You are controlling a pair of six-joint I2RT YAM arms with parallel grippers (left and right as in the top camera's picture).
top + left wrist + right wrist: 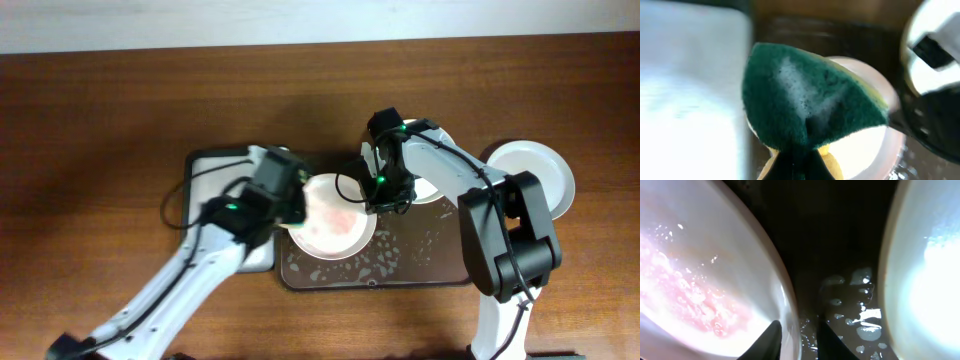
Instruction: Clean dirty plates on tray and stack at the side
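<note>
Two pincers, left pincer (799, 161) pinching sponge (810, 95), right pincer (800, 336) slightly spread astride smeared plate (700, 270) rim.

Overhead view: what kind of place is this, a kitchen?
Probably a robot dishwashing test bench, not a kitchen: a wooden table, a wet foamy tray, a pink-smeared plate and a soapy green sponge.

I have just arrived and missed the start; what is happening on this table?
The left fingers clamp a green foamy sponge over a round white plate smeared pink, lying on the wet dark rectangular tray. The right fingers straddle that plate's rim, slightly apart, not gripping. Another white plate sits beside the tray.
</note>
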